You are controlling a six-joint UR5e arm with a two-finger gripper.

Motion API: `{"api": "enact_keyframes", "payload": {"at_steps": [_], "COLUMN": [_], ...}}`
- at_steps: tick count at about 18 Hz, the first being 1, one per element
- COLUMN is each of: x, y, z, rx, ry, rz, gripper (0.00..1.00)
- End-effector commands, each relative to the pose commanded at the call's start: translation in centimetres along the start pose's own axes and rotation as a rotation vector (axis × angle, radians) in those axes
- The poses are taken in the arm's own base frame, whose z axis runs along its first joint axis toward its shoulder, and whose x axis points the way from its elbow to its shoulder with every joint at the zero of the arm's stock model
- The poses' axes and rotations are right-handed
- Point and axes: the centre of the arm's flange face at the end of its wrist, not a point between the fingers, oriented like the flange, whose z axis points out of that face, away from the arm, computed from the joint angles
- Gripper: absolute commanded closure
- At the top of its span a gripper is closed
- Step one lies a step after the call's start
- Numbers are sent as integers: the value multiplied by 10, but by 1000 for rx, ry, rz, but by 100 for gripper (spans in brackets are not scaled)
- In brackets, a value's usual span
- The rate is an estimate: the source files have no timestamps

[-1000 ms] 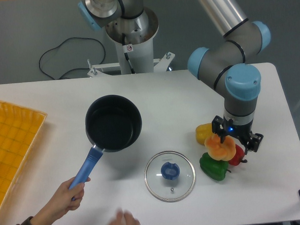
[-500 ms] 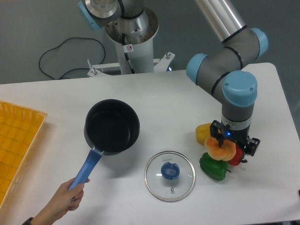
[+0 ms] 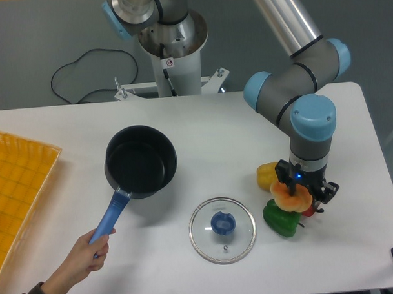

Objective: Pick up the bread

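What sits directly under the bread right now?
The bread overlaps the green pepper; the red pepper is mostly hidden. The claw covers their contact, so resting or lifted is unclear.

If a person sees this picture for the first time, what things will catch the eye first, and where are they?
First the gripper at the right of the table, low over a tight cluster: the orange bread with a yellow pepper, a green pepper and a red pepper around it. Next, left of centre, a hand holds the blue handle of a black pot. A glass lid lies at the front.
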Motion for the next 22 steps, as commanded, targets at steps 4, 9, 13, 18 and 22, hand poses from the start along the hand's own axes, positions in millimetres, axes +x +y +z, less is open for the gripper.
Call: {"api": "enact_keyframes", "payload": {"at_steps": [4,9,13,18,22], "x": [0,2,7,4,-3], "y": [0,1,6,10,15], "z": [-1,-5,-16,-10,6], "rx": [0,3,4,3,-6], "ry": [0,-2,-8,-2,10], "rz": [12,11,8,2,20], "gripper": [72,23,9,10,12]}}
